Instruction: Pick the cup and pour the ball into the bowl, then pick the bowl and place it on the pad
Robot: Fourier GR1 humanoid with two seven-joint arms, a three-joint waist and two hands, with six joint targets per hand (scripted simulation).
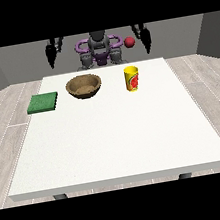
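Observation:
A yellow cup (132, 78) with a red label stands upright on the white table (116, 136), right of centre at the far side. A red ball (129, 42) shows in the air above and behind the cup, near the robot's body. Left of the cup sits a brown wooden bowl (83, 86). A flat green pad (43, 102) lies at the table's far left. The hand at the view's left (51, 53) and the hand at the view's right (145, 36) both hang raised beside the robot's body, behind the table, fingers straight and holding nothing.
The robot's torso (100, 50) stands behind the table's far edge. Wooden floor surrounds the table on all sides.

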